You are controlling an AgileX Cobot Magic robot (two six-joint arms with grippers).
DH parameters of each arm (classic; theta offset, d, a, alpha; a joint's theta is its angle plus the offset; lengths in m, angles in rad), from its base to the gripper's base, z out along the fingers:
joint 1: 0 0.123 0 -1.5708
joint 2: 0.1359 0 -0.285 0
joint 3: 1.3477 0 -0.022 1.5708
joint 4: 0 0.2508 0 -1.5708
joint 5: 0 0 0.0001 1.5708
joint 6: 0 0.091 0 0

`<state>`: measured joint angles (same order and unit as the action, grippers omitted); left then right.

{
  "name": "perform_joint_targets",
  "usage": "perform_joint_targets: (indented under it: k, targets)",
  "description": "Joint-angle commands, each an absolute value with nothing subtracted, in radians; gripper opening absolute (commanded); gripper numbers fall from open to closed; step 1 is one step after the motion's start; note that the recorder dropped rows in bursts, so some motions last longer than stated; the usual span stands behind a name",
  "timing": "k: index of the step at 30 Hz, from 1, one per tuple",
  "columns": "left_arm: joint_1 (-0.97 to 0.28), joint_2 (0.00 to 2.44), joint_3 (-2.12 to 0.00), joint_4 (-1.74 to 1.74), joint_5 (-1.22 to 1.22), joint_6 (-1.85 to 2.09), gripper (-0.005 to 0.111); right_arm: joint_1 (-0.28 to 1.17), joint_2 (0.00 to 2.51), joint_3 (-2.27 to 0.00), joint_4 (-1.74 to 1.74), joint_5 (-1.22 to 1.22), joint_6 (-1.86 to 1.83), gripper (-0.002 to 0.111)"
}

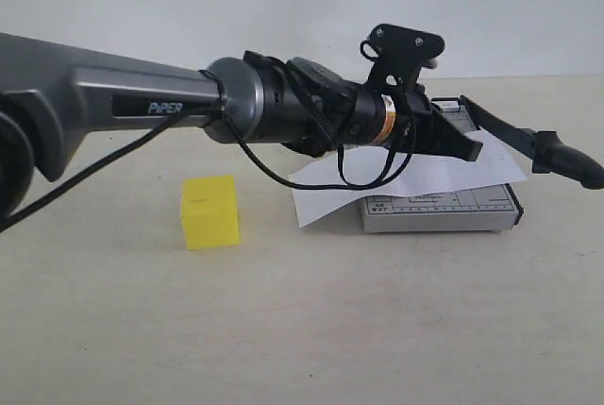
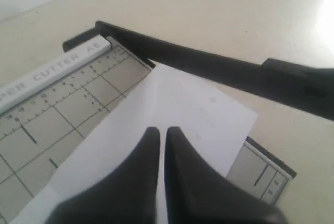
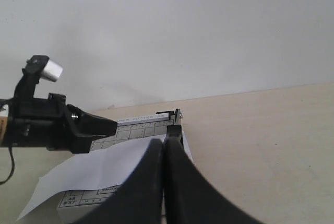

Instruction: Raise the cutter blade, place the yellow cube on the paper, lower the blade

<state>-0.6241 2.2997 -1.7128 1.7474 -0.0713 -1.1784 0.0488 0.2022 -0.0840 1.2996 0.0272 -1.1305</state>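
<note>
The yellow cube (image 1: 209, 211) stands on the table, left of the grey trimmer base (image 1: 439, 210) and apart from it. The white paper (image 1: 415, 178) lies across the base and overhangs its left side. The cutter blade (image 1: 514, 131) is tilted up from its hinge, with its handle (image 1: 571, 163) off the table. My left gripper (image 1: 472, 148) hovers over the paper (image 2: 182, 104) below the blade (image 2: 209, 65), shut (image 2: 162, 130) and empty. My right gripper (image 3: 164, 141) is shut and sits out of the exterior view. The blade's end (image 3: 175, 130) shows just past its tips; contact cannot be told.
The left arm (image 1: 142, 98) stretches across the exterior view above the cube. A pale wall rises behind the beige table (image 1: 302, 329). The base's white ruler bar (image 2: 52, 70) runs along its far side.
</note>
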Motion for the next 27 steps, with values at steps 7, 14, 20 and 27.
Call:
perform_joint_targets:
  k: [7, 14, 20, 27]
  targets:
    - [-0.567, 2.240, -1.569, 1.744, -0.005, -1.123, 0.004, 0.052, 0.196, -0.082, 1.298, 0.022, -1.134, 0.000]
    - [-0.569, 2.288, -1.569, 1.744, 0.012, -1.123, 0.004, 0.052, 0.196, -0.082, 1.298, 0.022, -1.134, 0.000]
    - [-0.571, 2.321, -1.570, 1.744, 0.012, -1.123, 0.004, 0.052, 0.196, -0.082, 1.298, 0.022, -1.134, 0.000]
    - [-0.571, 2.330, -1.570, 1.744, 0.028, -1.119, 0.004, 0.052, 0.196, -0.082, 1.298, 0.022, -1.134, 0.000]
